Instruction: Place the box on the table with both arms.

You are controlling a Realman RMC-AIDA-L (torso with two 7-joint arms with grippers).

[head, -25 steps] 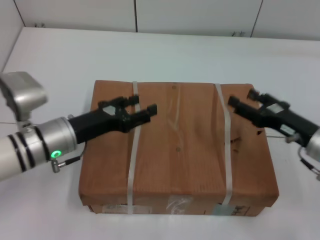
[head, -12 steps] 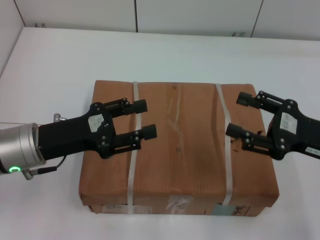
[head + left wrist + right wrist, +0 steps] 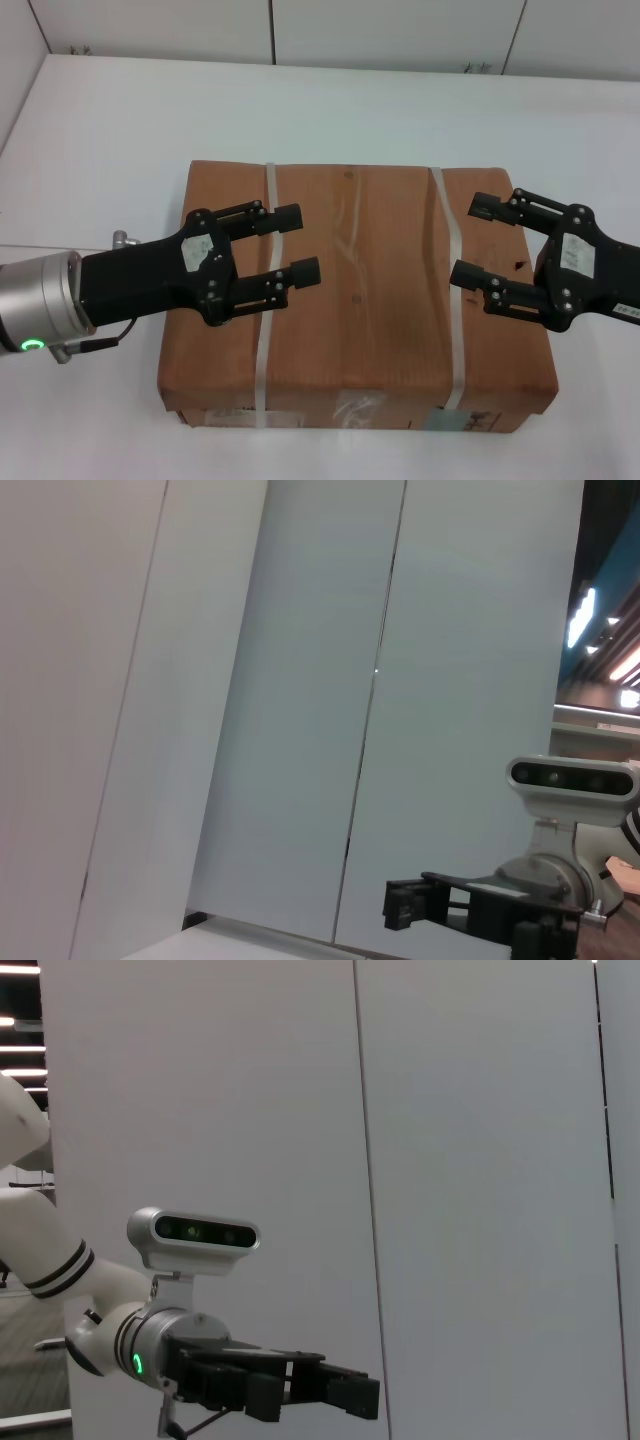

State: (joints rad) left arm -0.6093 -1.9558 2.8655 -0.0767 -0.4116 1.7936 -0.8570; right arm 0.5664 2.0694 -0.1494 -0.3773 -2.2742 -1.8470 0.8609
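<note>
Since half a second ago both pincers have edged slightly inward. From the head camera, the flat rectangular brown cardboard box [image 3: 355, 295] with two white straps lies on the wide white table [image 3: 330, 105] at frame centre. Left pincer [image 3: 296, 243] and right pincer [image 3: 470, 240] hover above it, fingers spread, holding nothing. Left wrist camera: the right pincer [image 3: 402, 908] shows lower right before white wall panels [image 3: 300, 700]. Right wrist camera: the left pincer [image 3: 340, 1388] shows lower left.
</note>
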